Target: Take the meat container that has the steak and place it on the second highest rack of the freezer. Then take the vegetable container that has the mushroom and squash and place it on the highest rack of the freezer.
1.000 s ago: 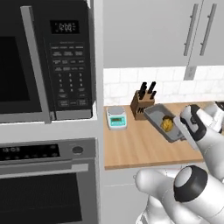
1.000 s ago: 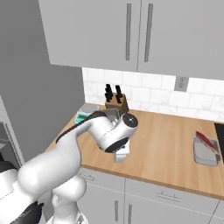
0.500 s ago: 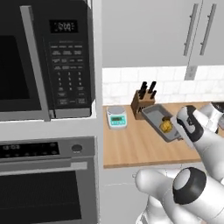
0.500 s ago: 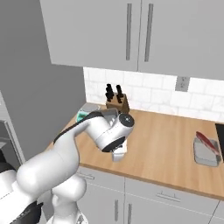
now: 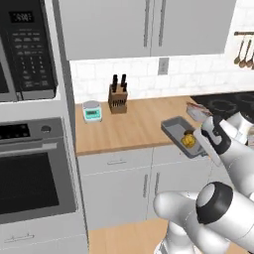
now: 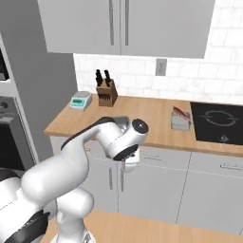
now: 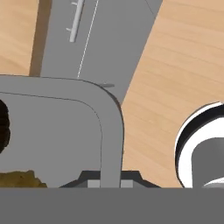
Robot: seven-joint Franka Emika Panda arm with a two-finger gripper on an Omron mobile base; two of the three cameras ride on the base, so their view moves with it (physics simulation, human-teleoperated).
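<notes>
My gripper [image 5: 202, 145] is shut on the rim of a grey tray [image 5: 177, 133] that holds the mushroom and squash [image 5: 188, 140], seen as yellow-orange lumps. I hold the tray in the air just off the counter's front edge, over the cabinet fronts. In the hand view the tray's rounded rim [image 7: 112, 127] runs between my gripper [image 7: 109, 183], with a brownish lump [image 7: 17, 179] inside it. The steak container [image 6: 181, 120] rests on the counter beside the cooktop, also seen as a small tray [image 5: 196, 111]. The freezer is out of view.
A knife block [image 5: 117, 96] and a teal scale [image 5: 92, 110] stand at the back of the wooden counter [image 5: 134, 126]. The black cooktop [image 6: 219, 122] lies to the right. The wall oven [image 5: 30, 168] and microwave [image 5: 25, 49] are at the left, with grey cupboards [image 6: 123, 26] overhead.
The whole picture has shifted: the base has moved, so oven and microwave slid left and the cooktop came into view. The tray stays in my gripper, now off the counter edge.
</notes>
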